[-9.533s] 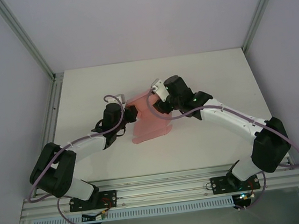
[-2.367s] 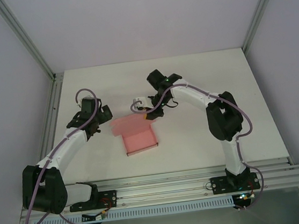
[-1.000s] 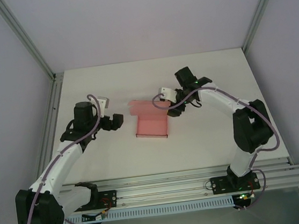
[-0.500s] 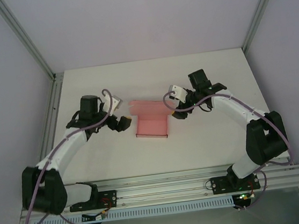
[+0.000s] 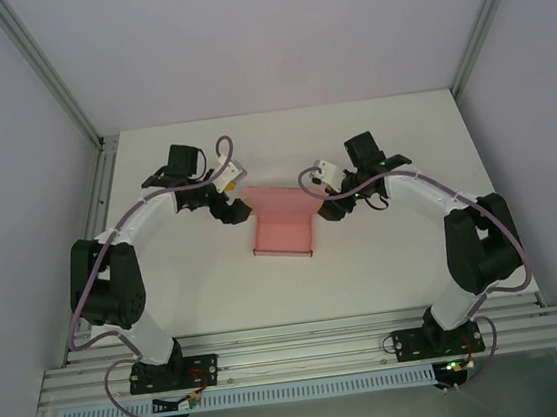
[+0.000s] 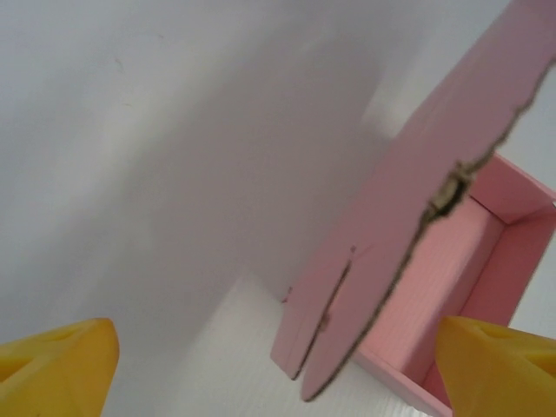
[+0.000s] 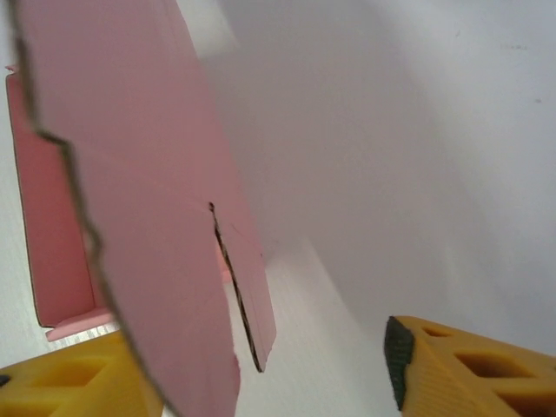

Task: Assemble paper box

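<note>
The paper box point(image 5: 282, 236) lies mid-table as a pale pink open tray, its lid flap point(image 5: 279, 197) raised along the far side. My left gripper point(image 5: 230, 210) sits at the flap's left end, open. In the left wrist view the flap's side tab point(image 6: 391, 252) stands between the yellow fingertips point(image 6: 61, 365), untouched, with the tray's inside point(image 6: 452, 287) behind it. My right gripper point(image 5: 327, 206) is at the flap's right end, open too. In the right wrist view the flap point(image 7: 130, 174) crosses in front of the left fingertip point(image 7: 69, 382), and the gripper point(image 7: 261, 378) holds nothing.
The white table point(image 5: 382, 146) stretches around the box. An aluminium frame rail point(image 5: 100, 229) runs along the left edge and another point(image 5: 305, 351) along the near edge by the arm bases. Grey walls enclose the back and sides.
The left arm has swung toward the back and brought its gripper up to the flap's left end. The right gripper has edged closer to the right end. The box has stayed put over the last second.
</note>
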Motion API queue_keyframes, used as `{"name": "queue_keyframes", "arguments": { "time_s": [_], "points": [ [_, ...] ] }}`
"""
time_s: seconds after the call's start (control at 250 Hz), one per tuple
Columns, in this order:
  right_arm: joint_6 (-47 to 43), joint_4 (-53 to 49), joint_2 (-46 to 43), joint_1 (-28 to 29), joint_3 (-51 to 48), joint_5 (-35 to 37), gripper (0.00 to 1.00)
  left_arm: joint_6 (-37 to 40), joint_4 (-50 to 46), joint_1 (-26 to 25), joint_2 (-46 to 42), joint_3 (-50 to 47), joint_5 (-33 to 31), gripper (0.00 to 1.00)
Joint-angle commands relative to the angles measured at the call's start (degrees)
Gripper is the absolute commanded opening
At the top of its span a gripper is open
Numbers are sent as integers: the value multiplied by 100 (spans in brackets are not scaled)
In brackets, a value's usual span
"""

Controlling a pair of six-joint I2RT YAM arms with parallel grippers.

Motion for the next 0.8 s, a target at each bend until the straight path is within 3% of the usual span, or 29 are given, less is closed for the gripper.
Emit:
{"name": "queue_keyframes", "arguments": {
  "time_s": [0.0, 0.355, 0.527, 0.795],
  "points": [
    [110, -37, 96, -18, 156, -43, 64, 561, -62, 36, -42, -23, 560, 87],
    [239, -93, 216, -20, 288, -95, 45, 530, -383, 29, 373, 369, 597, 58],
    [293, -305, 277, -10, 425, -133, 22, 452, -303, 18, 290, 289, 780, 37],
    [681, -178, 229, 8, 456, -118, 6, -379, 681, -188, 20, -120, 452, 13]
  ]
}}
